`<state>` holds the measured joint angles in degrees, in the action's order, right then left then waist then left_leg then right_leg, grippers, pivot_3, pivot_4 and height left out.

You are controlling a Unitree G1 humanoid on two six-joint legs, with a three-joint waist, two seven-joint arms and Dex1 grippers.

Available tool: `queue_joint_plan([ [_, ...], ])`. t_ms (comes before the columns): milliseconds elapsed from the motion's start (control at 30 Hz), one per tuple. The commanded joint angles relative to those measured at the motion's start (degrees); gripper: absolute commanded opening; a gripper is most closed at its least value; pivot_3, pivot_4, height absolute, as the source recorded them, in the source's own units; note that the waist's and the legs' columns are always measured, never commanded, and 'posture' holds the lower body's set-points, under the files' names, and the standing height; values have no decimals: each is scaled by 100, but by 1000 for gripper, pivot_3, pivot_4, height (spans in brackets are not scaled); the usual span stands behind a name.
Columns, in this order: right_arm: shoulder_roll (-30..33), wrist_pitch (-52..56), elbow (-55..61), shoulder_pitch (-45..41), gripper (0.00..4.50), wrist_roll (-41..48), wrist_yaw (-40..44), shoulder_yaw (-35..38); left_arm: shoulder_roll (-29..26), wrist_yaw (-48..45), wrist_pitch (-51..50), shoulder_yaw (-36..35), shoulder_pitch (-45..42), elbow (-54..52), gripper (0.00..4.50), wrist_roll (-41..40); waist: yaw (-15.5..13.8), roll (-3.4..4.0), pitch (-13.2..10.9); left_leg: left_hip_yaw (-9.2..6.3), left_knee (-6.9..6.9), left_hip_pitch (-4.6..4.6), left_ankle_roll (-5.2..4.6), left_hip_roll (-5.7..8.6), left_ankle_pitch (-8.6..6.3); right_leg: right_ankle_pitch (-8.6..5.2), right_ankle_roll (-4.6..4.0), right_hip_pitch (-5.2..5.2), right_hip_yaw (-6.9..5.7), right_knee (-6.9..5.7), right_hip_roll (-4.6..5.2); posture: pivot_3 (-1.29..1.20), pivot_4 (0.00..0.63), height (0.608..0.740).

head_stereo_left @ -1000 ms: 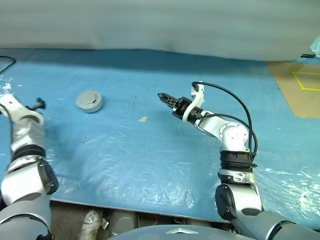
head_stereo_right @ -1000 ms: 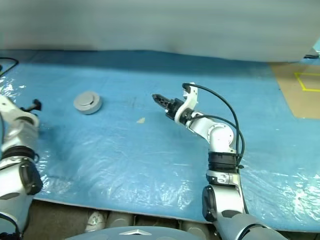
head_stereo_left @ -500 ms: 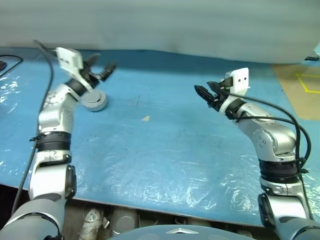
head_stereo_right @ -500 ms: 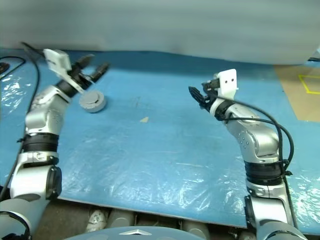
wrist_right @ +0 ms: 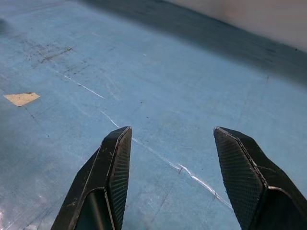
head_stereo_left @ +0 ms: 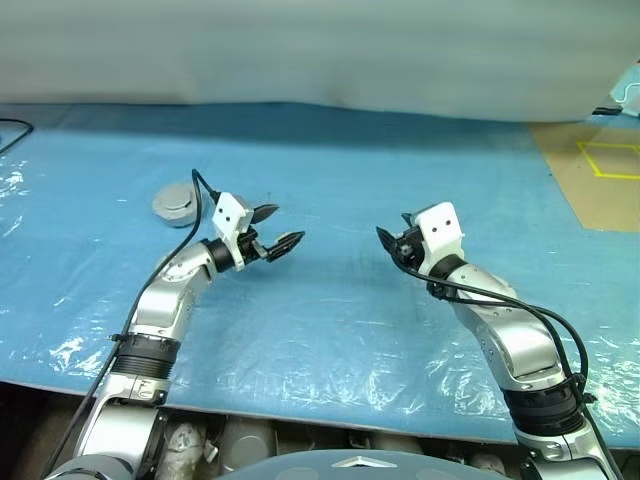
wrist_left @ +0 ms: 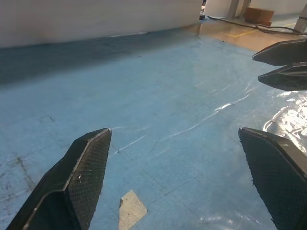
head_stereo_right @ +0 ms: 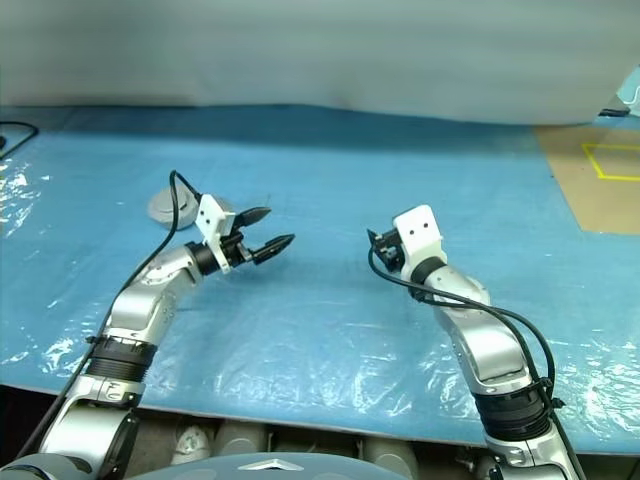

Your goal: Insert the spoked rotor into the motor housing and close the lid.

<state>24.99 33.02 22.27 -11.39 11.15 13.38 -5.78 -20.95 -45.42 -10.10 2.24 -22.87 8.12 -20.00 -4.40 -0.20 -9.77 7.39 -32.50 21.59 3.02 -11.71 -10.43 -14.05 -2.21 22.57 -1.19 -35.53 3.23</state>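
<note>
Above the blue sheet [head_stereo_left: 330, 330], both arms point inward, jaws apart.

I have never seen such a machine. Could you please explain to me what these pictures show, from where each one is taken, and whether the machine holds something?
This is a humanoid robot with two arms, seen by its own cameras. The two wide pictures come from a pair of cameras on its head, looking down over its arms onto a blue plastic-covered surface. The two close pictures come from cameras on its wrists, each looking along that arm's own two black fingers.

The left gripper and the right gripper both hover above the surface with their jaws open and nothing between them, so nothing is held.

On the surface lies a round grey part, the closed motor housing, beyond the left arm. A small tan scrap also lies there. At the far right a brown floor with yellow lines shows.
</note>
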Motion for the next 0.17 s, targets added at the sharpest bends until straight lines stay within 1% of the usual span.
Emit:
queue_joint_plan([
  [33,11,-122,57,-291,2840,-111,109,134,-41,6,198,-156,-188,-33,4455,43,4,1,0,2,0,0,0,0,0,0,-1,1,3,0,0,0,150,740],
  [167,-27,-116,-48,-385,2840,-172,181,155,-5,30,358,-182,-168,109,4455,113,14,2,0,4,0,2,0,0,1,14,21,2,4,-1,-3,0,150,740],
])
